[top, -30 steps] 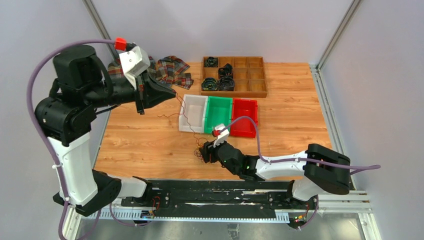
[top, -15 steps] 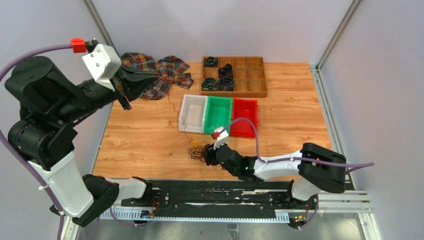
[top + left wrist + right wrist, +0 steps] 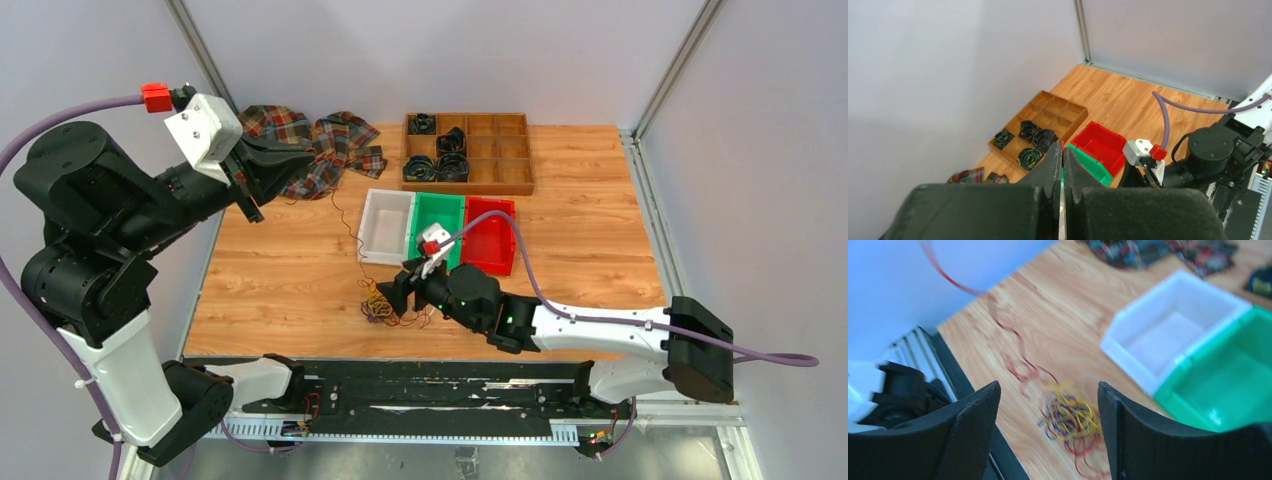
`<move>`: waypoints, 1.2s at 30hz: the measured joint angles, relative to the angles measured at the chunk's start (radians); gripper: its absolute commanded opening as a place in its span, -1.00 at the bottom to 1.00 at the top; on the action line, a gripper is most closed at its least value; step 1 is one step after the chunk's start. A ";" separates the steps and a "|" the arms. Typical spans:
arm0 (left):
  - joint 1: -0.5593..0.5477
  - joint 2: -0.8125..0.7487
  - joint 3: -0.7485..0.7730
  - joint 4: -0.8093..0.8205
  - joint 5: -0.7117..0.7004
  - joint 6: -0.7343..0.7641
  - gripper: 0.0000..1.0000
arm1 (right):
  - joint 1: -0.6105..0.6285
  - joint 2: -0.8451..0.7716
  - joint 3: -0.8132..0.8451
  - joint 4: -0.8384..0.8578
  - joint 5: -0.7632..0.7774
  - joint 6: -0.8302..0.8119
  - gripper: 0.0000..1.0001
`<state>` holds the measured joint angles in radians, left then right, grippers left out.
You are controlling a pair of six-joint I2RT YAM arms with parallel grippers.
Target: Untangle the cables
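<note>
Your raised left gripper (image 3: 1063, 150) clamps a thin red wire (image 3: 950, 280) trailing from the tangled red, yellow and purple-blue wire pile (image 3: 380, 303) on the wooden table (image 3: 270, 270); your right gripper (image 3: 1049, 386) hangs open above.

I had the black-and-white left arm (image 3: 135, 350) reared up high, with its dark two-finger left gripper (image 3: 315, 160) pointing right and its jaws pressed together. The white right arm (image 3: 600, 330) lay stretched low toward the left, and its black right gripper (image 3: 386, 292) was spread wide, its padded fingers (image 3: 973, 430) well apart.
</note>
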<state>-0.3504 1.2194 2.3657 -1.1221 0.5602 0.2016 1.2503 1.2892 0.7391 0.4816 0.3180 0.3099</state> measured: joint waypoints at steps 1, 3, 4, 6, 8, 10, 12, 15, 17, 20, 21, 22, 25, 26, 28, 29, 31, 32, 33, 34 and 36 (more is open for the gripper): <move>0.000 0.000 -0.003 0.000 0.000 -0.001 -0.98 | 0.000 0.005 0.034 -0.002 -0.016 -0.019 0.43; 0.000 0.000 -0.010 0.000 0.000 -0.004 -0.99 | 0.000 0.023 0.101 -0.003 -0.043 -0.053 0.42; 0.000 0.000 -0.013 0.000 0.001 -0.005 -0.98 | 0.000 0.039 0.137 -0.004 -0.056 -0.073 0.40; 0.000 0.000 -0.018 0.000 0.001 -0.009 -0.98 | 0.000 0.078 0.206 -0.009 -0.073 -0.108 0.37; 0.000 0.000 -0.018 0.001 0.003 -0.011 -0.99 | -0.003 0.124 0.264 -0.013 -0.084 -0.131 0.33; 0.000 0.000 -0.017 0.001 0.005 -0.013 -0.98 | -0.018 0.167 0.302 -0.014 -0.099 -0.140 0.24; 0.000 0.000 -0.015 0.000 0.005 -0.015 -0.99 | -0.040 0.199 0.308 -0.012 -0.114 -0.138 0.15; 0.000 0.004 0.012 0.000 0.000 -0.016 -0.99 | -0.087 0.259 0.298 -0.008 -0.143 -0.107 0.05; 0.000 0.012 0.049 0.001 -0.014 -0.016 -0.99 | -0.108 0.288 0.272 0.003 -0.154 -0.085 0.00; 0.000 0.016 0.088 0.017 -0.056 -0.018 -0.99 | -0.117 0.322 0.196 0.030 -0.165 -0.044 -0.06; 0.000 0.013 0.093 0.027 -0.074 -0.018 -0.99 | -0.117 0.334 0.167 0.045 -0.171 -0.028 -0.08; 0.000 0.010 0.097 0.042 -0.092 -0.019 -0.99 | -0.117 0.344 0.146 0.050 -0.173 -0.014 -0.09; 0.000 -0.007 0.099 0.110 -0.163 -0.018 -0.99 | -0.117 0.377 0.082 0.066 -0.180 0.029 -0.10; 0.000 -0.017 0.099 0.142 -0.198 -0.016 -0.99 | -0.117 0.385 0.061 0.072 -0.180 0.045 -0.10; 0.000 -0.031 0.095 0.185 -0.239 -0.011 -0.99 | -0.117 0.393 0.030 0.085 -0.181 0.072 -0.10; 0.000 -0.041 0.089 0.215 -0.262 -0.006 -0.99 | -0.117 0.394 0.014 0.096 -0.183 0.089 -0.10; 0.000 -0.065 0.076 0.279 -0.313 0.006 -0.99 | -0.117 0.394 -0.006 0.111 -0.184 0.114 -0.11; 0.000 -0.073 0.073 0.301 -0.330 0.011 -0.99 | -0.117 0.394 -0.013 0.120 -0.184 0.126 -0.11; 0.000 -0.081 0.072 0.334 -0.354 0.017 -0.99 | -0.117 0.394 -0.017 0.125 -0.184 0.135 -0.12; 0.000 -0.087 0.072 0.361 -0.372 0.024 -0.99 | -0.117 0.394 -0.021 0.133 -0.184 0.145 -0.12; 0.000 -0.098 0.069 0.412 -0.403 0.034 -0.99 | -0.117 0.394 -0.035 0.151 -0.184 0.163 -0.15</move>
<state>-0.3504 1.1217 2.4348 -0.7097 0.1574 0.2359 1.1336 1.6836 0.7044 0.6327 0.1341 0.4728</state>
